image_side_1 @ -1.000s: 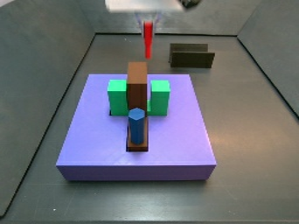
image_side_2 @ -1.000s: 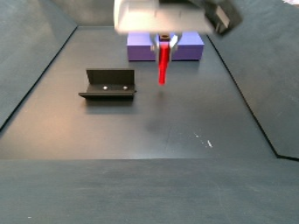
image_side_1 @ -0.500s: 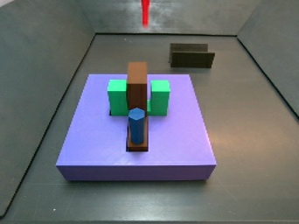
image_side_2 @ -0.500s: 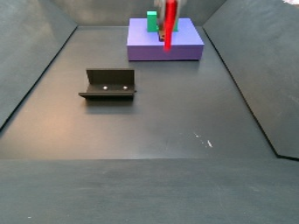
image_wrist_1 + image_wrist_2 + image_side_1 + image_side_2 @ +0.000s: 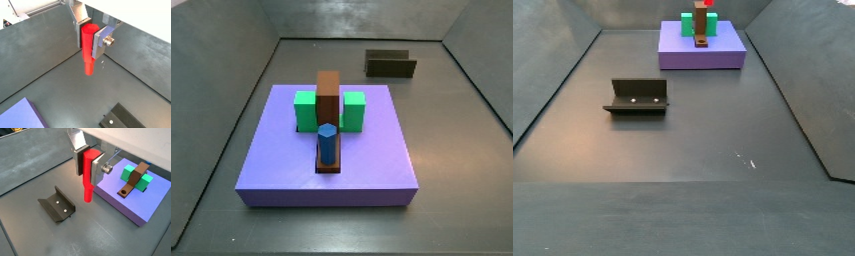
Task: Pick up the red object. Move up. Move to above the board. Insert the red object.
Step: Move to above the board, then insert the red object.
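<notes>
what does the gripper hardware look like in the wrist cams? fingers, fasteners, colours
In both wrist views the gripper has two flat silver plate fingers with dark pads on their inner faces. One plate carries a round metallic bolt head on its outer face. No cables or markings show. The side views show none of it.

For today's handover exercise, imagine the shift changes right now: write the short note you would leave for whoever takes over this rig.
Gripper: shut on the red object, which hangs downward between the fingers in both wrist views, high above the floor; neither side view shows the gripper.
Board: on the purple slab between the green blocks, blue peg standing in its near end.
Fixture: on the floor, apart.
Done: pick-up and lift.
Left: move above the board, insert.
</notes>
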{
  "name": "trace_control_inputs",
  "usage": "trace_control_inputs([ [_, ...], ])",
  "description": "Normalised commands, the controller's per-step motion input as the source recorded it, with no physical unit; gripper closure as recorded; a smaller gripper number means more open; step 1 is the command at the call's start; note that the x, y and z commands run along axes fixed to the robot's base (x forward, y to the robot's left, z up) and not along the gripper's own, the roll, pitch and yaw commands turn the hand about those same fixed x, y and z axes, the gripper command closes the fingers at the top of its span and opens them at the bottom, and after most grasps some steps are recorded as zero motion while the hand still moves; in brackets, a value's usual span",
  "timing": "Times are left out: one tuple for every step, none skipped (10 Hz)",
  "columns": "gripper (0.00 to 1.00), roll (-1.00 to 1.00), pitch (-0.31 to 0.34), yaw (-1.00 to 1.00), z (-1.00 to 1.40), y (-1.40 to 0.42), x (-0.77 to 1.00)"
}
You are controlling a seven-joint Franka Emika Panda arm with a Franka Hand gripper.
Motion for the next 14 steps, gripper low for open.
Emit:
trace_control_inputs([
  [1.00, 0.14, 0.259, -0.29, 0.25, -1.40, 0.01],
  [1.00, 0.14, 0.252, -0.27, 0.22, -1.40, 0.00],
  [1.00, 0.15, 0.218, -0.16, 0.22, -1.40, 0.01],
  [1.00, 0.04, 0.167, -0.08, 0.23, -1.40, 0.03],
  [1.00, 0.03, 0.140, -0.04, 0.22, -1.40, 0.04],
  [1.00, 0.01, 0.137, -0.02, 0.23, -1.40, 0.07],
  [1.00, 0.00, 0.142, -0.01, 0.23, -1.40, 0.11],
  [1.00, 0.02, 0.142, 0.00, 0.15, -0.89, 0.09],
  [1.00, 0.02, 0.143, 0.01, 0.08, -0.36, 0.09],
  [1.00, 0.00, 0.118, 0.01, 0.04, -0.19, 0.07],
  [1.00, 0.00, 0.000, 0.00, -0.02, 0.00, 0.00],
  [1.00, 0.07, 0.000, 0.00, -0.32, 0.00, 0.11],
  [1.00, 0.12, 0.000, -0.02, -0.50, 0.38, 0.15],
  [1.00, 0.00, 0.000, -0.07, -0.57, 0.66, 0.18],
])
